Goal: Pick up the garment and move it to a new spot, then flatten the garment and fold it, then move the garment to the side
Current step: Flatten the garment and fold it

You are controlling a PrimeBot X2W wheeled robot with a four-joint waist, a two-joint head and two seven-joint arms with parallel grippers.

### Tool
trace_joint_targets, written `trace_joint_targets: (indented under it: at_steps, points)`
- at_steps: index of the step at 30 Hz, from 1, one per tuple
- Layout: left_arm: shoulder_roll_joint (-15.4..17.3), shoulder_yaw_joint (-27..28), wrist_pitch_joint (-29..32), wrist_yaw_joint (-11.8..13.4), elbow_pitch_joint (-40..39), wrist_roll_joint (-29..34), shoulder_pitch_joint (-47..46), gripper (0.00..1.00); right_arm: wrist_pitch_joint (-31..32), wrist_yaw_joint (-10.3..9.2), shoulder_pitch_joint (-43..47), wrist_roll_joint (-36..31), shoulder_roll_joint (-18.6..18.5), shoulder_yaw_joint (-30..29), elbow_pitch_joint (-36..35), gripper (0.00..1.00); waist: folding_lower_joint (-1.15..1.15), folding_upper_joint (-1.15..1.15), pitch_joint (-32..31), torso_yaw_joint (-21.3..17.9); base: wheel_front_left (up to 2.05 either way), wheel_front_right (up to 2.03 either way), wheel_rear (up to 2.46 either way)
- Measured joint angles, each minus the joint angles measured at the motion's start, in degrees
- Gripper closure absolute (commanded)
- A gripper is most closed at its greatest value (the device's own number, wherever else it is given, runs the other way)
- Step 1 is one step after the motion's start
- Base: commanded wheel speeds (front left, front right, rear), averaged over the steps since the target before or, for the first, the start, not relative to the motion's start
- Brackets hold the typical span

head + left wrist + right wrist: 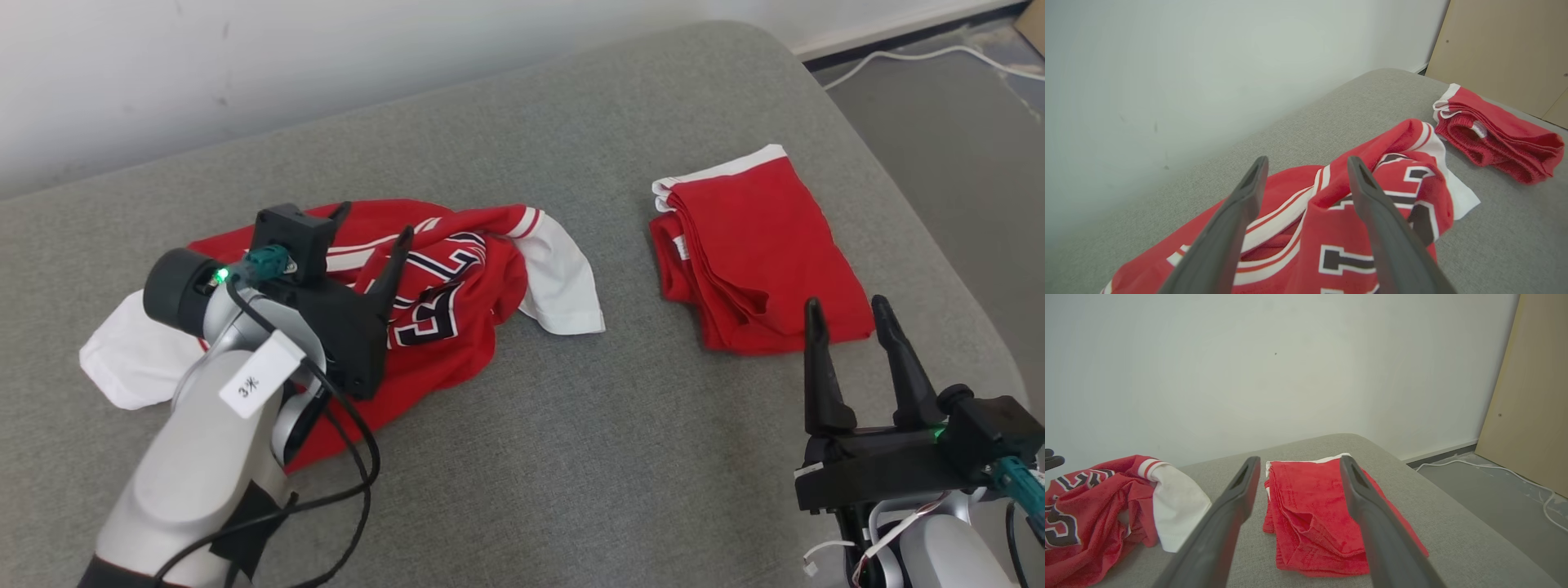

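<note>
— Where does the garment lie?
— The crumpled red fabric jersey with white sleeves and black-and-white lettering (457,286) lies bunched on the left half of the grey upholstered cushion (571,449). One white sleeve spills toward the middle, and another white part pokes out at its left end beside the silver forearm.
— And the left end effector?
— The left end effector (374,220) is above the jersey, its two dark fingers spread wide with nothing between them. In the left wrist view the fingers point over the striped red-and-white trim. Whether the tips touch the cloth I cannot tell.
— The right one?
— The right end effector (847,304) is wide and empty too. It is at the near edge of a folded red cloth garment with a white hem (759,245), and its fingertips overlap that edge in the head view. The right wrist view shows the folded garment past and between the fingers.
— Do the two garments touch?
— No, a strip of bare grey cushion runs between the jersey's white sleeve and the folded piece.
— Anything else?
— A plain white wall (326,65) behind the cushion, a white cable (898,57) on the grey floor at the right, and a tan wooden panel (1527,396) by the wall.
</note>
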Motion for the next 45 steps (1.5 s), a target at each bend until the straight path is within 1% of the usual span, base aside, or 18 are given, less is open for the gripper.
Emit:
trace_joint_targets:
  at_steps: [4,9,10,14,20,22,23,25,30,39,45]
  points:
    - [0.74,0.35,0.0,0.0,3.08,0.14,-1.75,0.0,-0.33,-0.01,0.04,0.02,0.01,-0.94,0.05,0.0,0.0,0.0,0.91,-0.96,0.0,0.0,0.0]
    - [3.87,2.53,-0.03,0.0,5.52,0.12,-1.97,0.0,-0.35,-0.09,0.32,0.08,-0.12,-2.16,-0.07,0.0,0.0,0.0,1.34,-0.3,0.0,0.0,0.0]
    - [5.34,3.81,-0.07,0.1,6.42,0.08,-1.97,0.0,-0.4,-0.09,0.32,0.08,-0.21,-2.37,-0.11,0.0,-0.01,0.0,1.37,0.28,0.0,0.0,0.0]
    - [7.09,6.13,0.14,1.77,8.88,-0.51,-1.79,0.0,-0.41,-0.09,0.33,0.08,-0.32,-2.53,-0.29,0.0,-0.01,0.0,1.37,1.65,0.0,0.0,0.0]
    - [9.64,9.76,3.54,5.52,13.4,-1.55,0.21,0.0,-0.79,-0.02,0.22,0.07,-0.3,-1.8,-0.51,0.0,-0.01,0.0,1.33,3.45,0.0,0.0,0.0]
    - [10.31,10.82,4.6,6.34,14.47,-2.02,0.56,0.0,-0.82,-0.02,0.22,0.07,-0.29,-1.58,-0.51,0.0,-0.01,0.0,1.31,3.72,0.0,0.0,0.0]
    - [10.43,11.22,5.23,7.1,14.89,-2.15,0.57,0.0,-0.82,-0.02,0.22,0.07,-0.31,-1.58,-0.52,0.0,-0.01,0.0,1.28,3.78,0.0,0.0,0.0]
    - [10.46,11.67,6.17,7.56,15.46,-2.45,0.56,0.0,-0.82,-0.01,0.22,0.07,-0.34,-1.58,-0.51,0.0,-0.01,0.0,1.25,3.84,0.0,0.0,0.0]
    - [9.81,11.99,8.06,7.57,15.89,-4.44,0.68,0.0,-0.82,0.01,0.22,0.02,-0.41,-1.54,-0.48,0.0,-0.01,0.0,1.26,3.76,0.0,0.0,0.0]
    - [9.76,12.61,11.13,7.68,16.77,-5.22,0.74,0.0,-0.83,0.07,0.25,-0.12,-0.55,-1.32,-1.0,0.0,-0.01,0.0,1.63,3.18,0.0,0.0,0.0]
    - [9.79,13.38,12.98,7.84,17.11,-6.01,0.71,0.0,-0.83,0.49,0.19,-0.53,-1.03,-0.94,-1.72,0.0,-0.01,0.0,2.67,2.51,0.0,0.0,0.0]
